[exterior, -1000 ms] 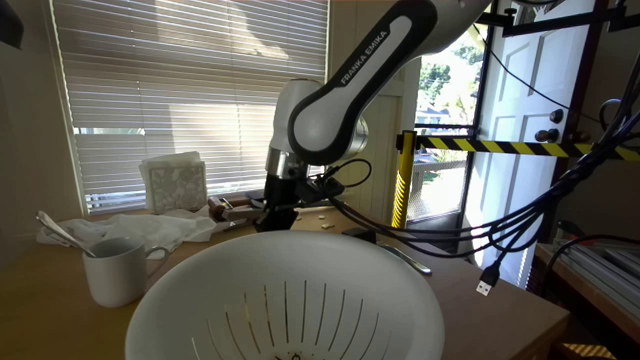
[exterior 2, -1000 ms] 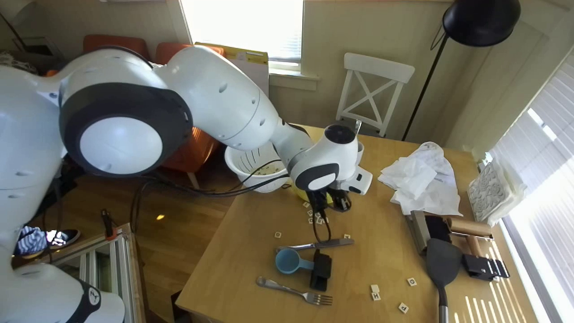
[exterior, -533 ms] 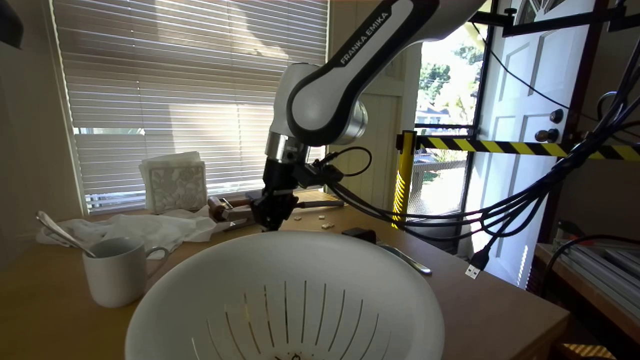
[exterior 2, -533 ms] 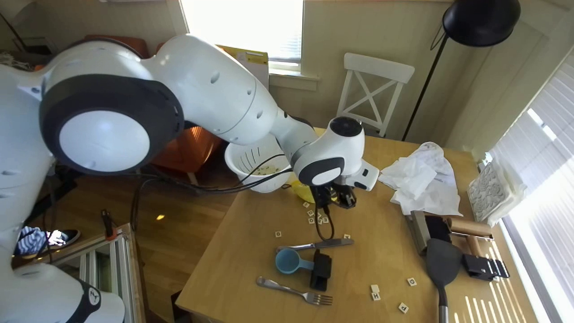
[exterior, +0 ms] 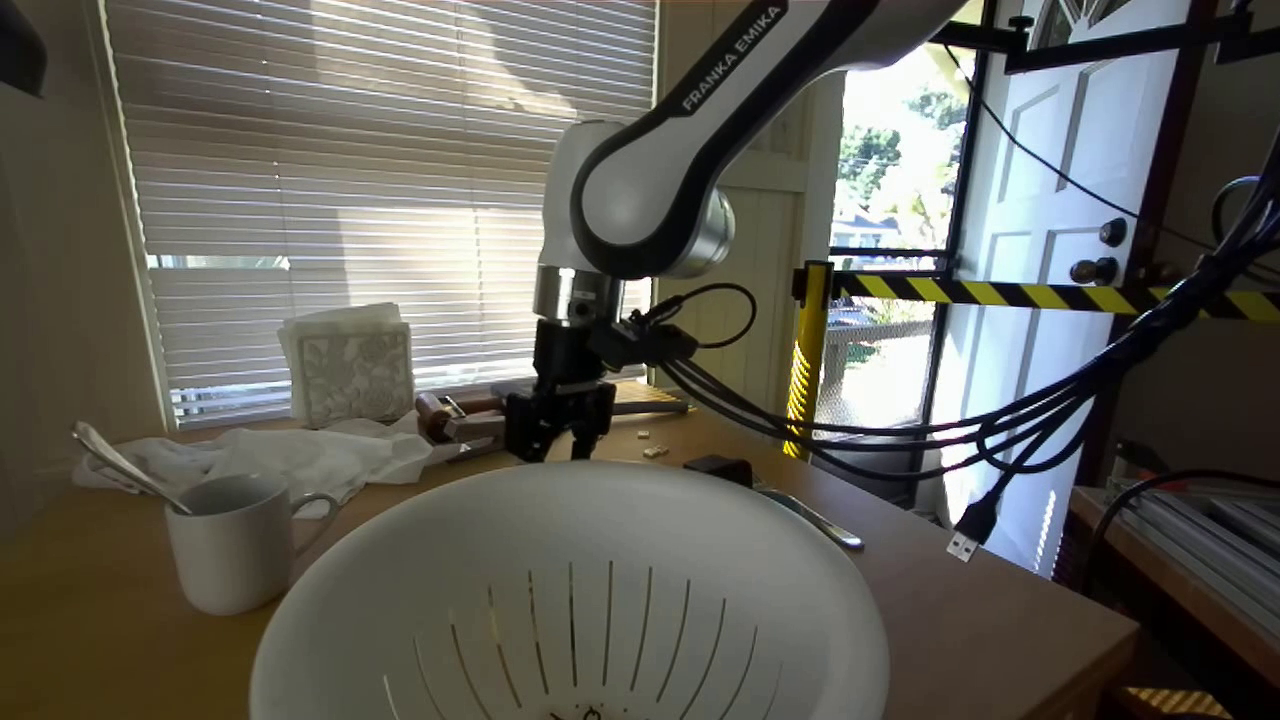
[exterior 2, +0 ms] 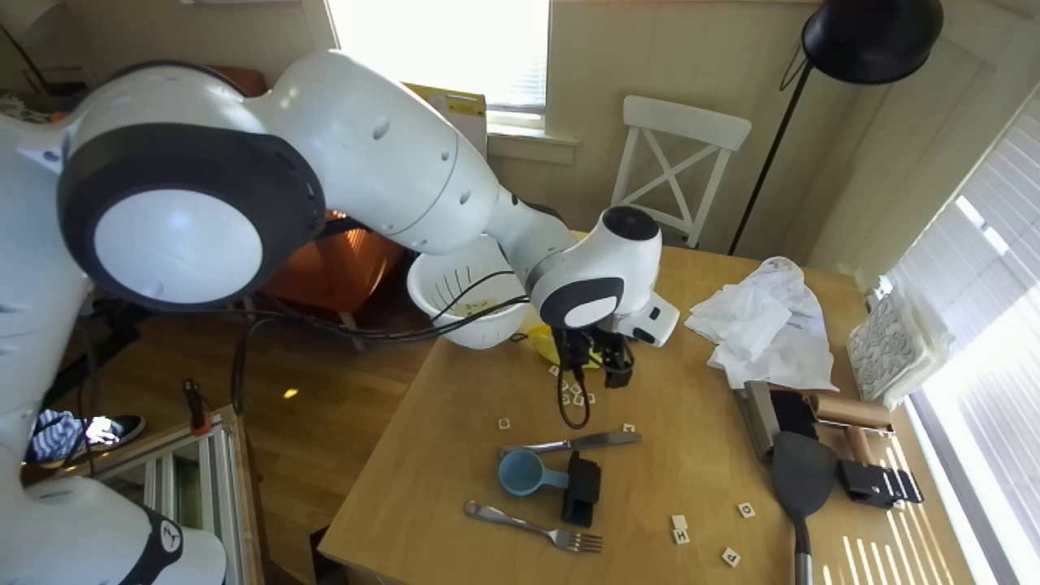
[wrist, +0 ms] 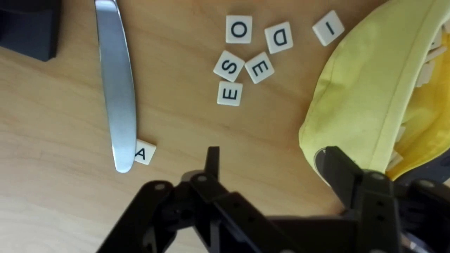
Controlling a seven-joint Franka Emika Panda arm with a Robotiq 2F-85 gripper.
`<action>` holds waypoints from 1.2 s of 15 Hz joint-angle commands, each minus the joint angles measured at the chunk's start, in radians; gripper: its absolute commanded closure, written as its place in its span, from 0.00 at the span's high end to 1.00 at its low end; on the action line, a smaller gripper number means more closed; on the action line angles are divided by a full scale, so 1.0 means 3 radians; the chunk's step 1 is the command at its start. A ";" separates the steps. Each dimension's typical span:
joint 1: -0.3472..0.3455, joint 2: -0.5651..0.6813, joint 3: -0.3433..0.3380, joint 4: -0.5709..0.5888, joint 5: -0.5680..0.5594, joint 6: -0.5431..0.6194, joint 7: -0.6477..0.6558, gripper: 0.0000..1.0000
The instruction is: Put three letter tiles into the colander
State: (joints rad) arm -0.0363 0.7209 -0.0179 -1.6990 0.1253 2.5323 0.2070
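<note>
Black jointed jaws are spread apart above a tan wooden surface (exterior 2: 431,463), one edge bordered by white slatted blinds (exterior: 390,200).

Man, the far window (exterior 2: 443,45) is totally blown out, sun's striping 1 side of the table (exterior 2: 691,455) by the blinds (exterior 2: 995,260), and the colander (exterior: 570,520) looks dull grey in an exterior view.

colander (exterior: 590,515) cropped below, tile A (wrist: 145,152) part-hidden

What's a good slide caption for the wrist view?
Open gripper over a wooden table, loose letter tiles lying between a knife and a yellow pouch.
</note>
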 commanded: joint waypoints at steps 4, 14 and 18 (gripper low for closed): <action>-0.0006 -0.0037 -0.0030 -0.0091 0.0064 -0.0278 0.0037 1.00; 0.0014 0.0113 -0.0151 -0.0051 0.0005 -0.0077 0.0069 0.70; 0.0032 0.0190 -0.0172 -0.0005 -0.0002 -0.0056 0.0085 0.79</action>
State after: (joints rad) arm -0.0373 0.7565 -0.0626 -1.7190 0.1252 2.5034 0.2110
